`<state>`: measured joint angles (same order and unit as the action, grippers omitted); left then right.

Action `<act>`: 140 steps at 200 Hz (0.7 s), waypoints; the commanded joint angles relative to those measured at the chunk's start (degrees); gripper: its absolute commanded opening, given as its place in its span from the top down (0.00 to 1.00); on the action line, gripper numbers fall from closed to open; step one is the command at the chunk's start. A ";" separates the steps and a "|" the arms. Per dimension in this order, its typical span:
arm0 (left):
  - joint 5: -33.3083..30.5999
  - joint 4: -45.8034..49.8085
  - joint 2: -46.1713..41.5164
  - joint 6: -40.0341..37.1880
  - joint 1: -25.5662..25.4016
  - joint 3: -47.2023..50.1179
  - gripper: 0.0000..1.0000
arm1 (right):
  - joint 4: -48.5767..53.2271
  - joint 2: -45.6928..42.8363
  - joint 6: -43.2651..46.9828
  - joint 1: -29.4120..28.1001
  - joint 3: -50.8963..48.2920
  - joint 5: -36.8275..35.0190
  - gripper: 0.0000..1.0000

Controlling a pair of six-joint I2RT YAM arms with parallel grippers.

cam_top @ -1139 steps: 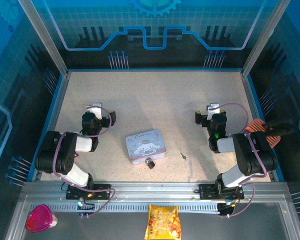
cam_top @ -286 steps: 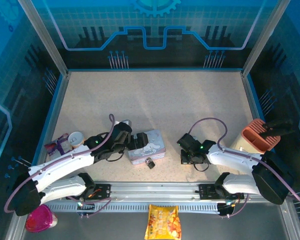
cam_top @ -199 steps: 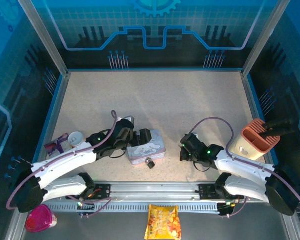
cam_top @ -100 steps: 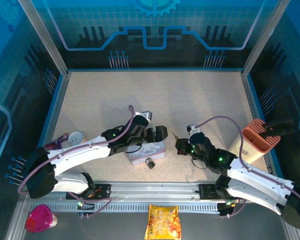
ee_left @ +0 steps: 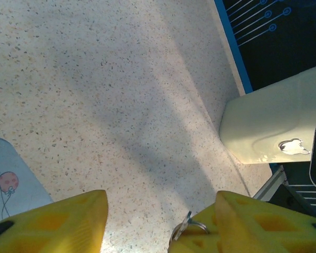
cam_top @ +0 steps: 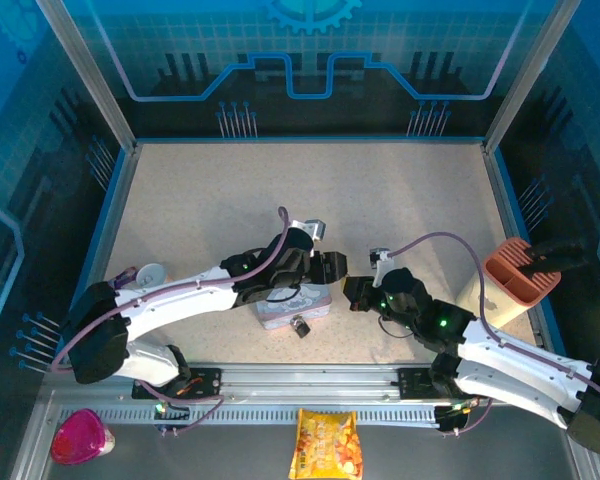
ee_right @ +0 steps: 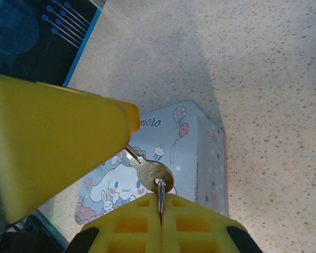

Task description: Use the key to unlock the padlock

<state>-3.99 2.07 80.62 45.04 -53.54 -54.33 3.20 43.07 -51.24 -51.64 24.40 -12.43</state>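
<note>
I am pinching the key in my right jaws, which are clenched tight. The thin wire ring through its round bow is sitting in the seam between the two ribbed yellow pads. The flat, dull silvery blade is slanting up and away until a broad, smooth yellow wedge, one pad of my left jaws, is covering its tip. My left jaws are standing parted, their pads either side of a gap where the ring is glinting beside the tip of my right ones; they are not clamping on anything that I can make out. The padlock is lying on the counter, a tiny dark block with a thin bright shackle, just beside the near edge of the tin and apart from both jaws. The tin is rectangular with rounded corners, pale blue and glossy, printed with a white long-eared cartoon figure and balloons; my left arm is crossing over its far side. The counter is looking matt, pale and speckled. Well off to the right a smooth cream holder with a coral slotted top is standing at the edge, and a small white cup is sitting near the left edge.
</note>
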 commanded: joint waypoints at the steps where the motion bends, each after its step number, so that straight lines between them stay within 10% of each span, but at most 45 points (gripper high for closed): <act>1: 0.80 -0.71 1.02 -0.31 -0.45 -2.22 0.50 | -2.80 -0.44 -0.31 -0.96 -0.76 0.45 1.00; 121: 2.26 -1.20 2.30 -0.48 -0.43 -4.12 0.91 | -2.00 -3.14 0.06 -1.30 -0.58 0.23 1.00; 140: 1.15 -1.78 1.76 -0.70 -0.43 -3.77 0.97 | -1.44 -4.32 -0.10 -1.35 -0.41 -0.27 0.76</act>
<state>-2.81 0.95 82.26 44.99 -53.65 -56.97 1.91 40.66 -51.31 -52.18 23.97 -11.94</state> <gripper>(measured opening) 0.052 0.095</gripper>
